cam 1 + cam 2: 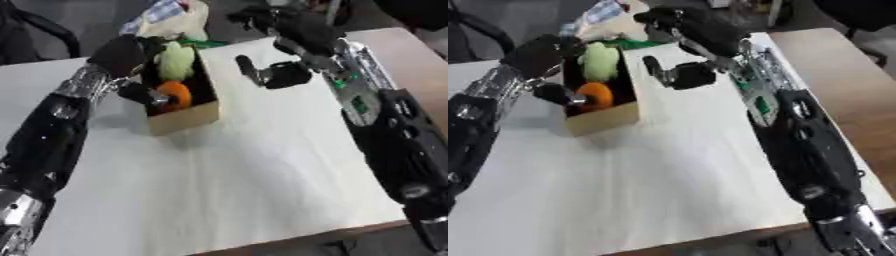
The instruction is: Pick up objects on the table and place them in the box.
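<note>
1. Left eye view: the small open cardboard box with tan walls and a dark inside (185, 122) sits on the white cloth-covered table (236, 190), toward the far left. Inside it there's a round orange fruit-like thing (177, 94) at the near end and a pale green lumpy soft thing (178, 61) at the far end.
2. The robot's black left hand (131, 57) comes in from the left and is right over the box's left wall. One dark finger (140, 93) pokes down into the box, touching or almost touching the orange thing on its left side. Can't tell whether the hand is actually pinching the orange thing or just resting against it, too blurry.
3. The black right hand (278, 75) is to the right of the box, apart from it, above the cloth. It looks open with one finger (246, 67) sticking up, and I can't see anything in it.
4. Right eye view: same layout. The box (605, 122) is at upper left, the orange thing (595, 95) just beside the left hand (535, 55), the green thing (601, 61) behind it.
5. The right hand (686, 75) sits between the box and the bare brown wooden table edge (833, 65), not touching the box.
6. Behind the box at the far edge there's a crumpled pale plastic bag (171, 17).
</note>
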